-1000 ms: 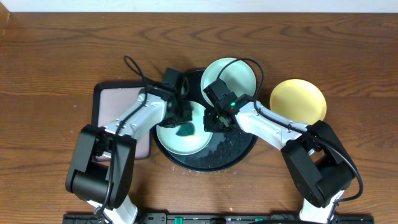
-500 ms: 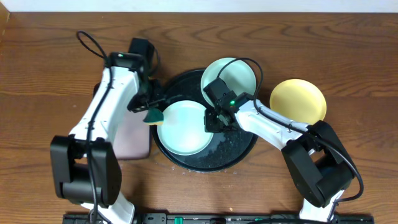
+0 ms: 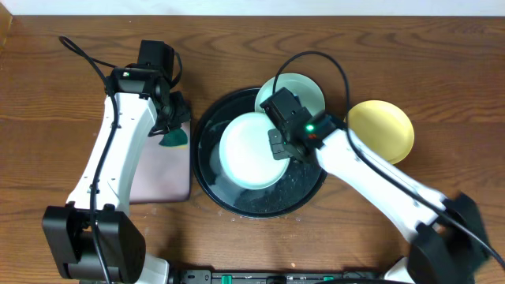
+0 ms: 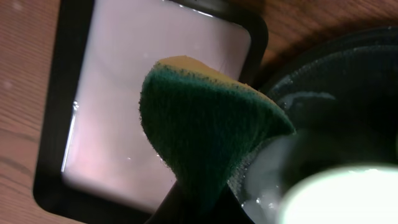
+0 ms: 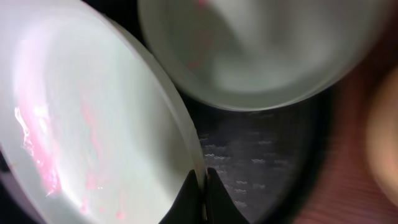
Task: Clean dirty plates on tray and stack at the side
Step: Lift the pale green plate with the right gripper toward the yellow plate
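The black tray (image 3: 237, 197) sits mid-table. My right gripper (image 3: 278, 147) is shut on the right rim of a mint plate (image 3: 248, 150) and holds it tilted over the tray; the right wrist view shows pink smears on it (image 5: 81, 124). A second mint plate (image 3: 304, 88) lies on the tray's far right edge, also in the right wrist view (image 5: 261, 50). The yellow plate (image 3: 383, 130) lies on the table right of the tray. My left gripper (image 3: 167, 130) is shut on a green and yellow sponge (image 4: 205, 130), over the right edge of the pink-mat tray (image 3: 162, 170).
The rectangular pink-mat tray (image 4: 143, 93) lies left of the black tray, nearly touching it. Wet droplets cover the black tray's floor (image 5: 249, 155). Cables loop above both arms. Bare wood table all round.
My left arm swung away from the plate, back and left, carrying the sponge over the pink mat. My right gripper lifted and shifted the mint plate rightward and up in the tray.
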Robot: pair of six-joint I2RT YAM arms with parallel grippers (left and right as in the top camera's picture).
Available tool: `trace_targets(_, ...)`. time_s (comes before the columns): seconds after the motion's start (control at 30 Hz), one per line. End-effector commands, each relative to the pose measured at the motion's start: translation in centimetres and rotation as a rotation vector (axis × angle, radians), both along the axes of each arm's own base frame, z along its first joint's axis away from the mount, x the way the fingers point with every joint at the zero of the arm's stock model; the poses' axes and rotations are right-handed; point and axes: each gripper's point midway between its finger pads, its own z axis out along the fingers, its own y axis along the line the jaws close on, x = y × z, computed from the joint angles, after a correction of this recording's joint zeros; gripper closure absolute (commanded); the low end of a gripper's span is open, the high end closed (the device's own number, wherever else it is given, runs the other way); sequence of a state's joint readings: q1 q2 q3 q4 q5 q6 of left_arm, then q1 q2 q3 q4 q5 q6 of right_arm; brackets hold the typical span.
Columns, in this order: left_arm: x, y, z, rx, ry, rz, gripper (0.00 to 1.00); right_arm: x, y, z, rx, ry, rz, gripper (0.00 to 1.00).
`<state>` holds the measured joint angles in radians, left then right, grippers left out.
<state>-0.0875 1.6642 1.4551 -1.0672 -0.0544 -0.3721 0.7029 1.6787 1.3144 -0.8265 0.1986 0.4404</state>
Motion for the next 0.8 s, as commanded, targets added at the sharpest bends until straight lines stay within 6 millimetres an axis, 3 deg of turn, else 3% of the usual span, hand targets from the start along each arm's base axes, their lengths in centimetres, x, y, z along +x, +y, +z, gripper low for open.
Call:
trace_targets(0.0,0.5,0.7,1.1,0.036,-0.032,-0.002,0.93,1.5,-2.7,5.2,-0.137,-0.222,-0.043,0.99)
trace_targets(0.13,0.5,0.7,1.1,0.035,-0.032,-0.002,0.92,1.2,-4.4,8.3,-0.229,-0.335,-0.050,0.99)
trace_targets(0.3,0.4,0.7,1.1,0.036,-0.032,-0.002,0.93,0.9,-5.1,10.6,-0.372,-0.445,-0.029,0.99)
trace_targets(0.77,0.4,0.7,1.1,0.036,-0.031,-0.002,0.93,-1.9,-3.4,17.3,-0.661,-0.802,-0.038,0.99)
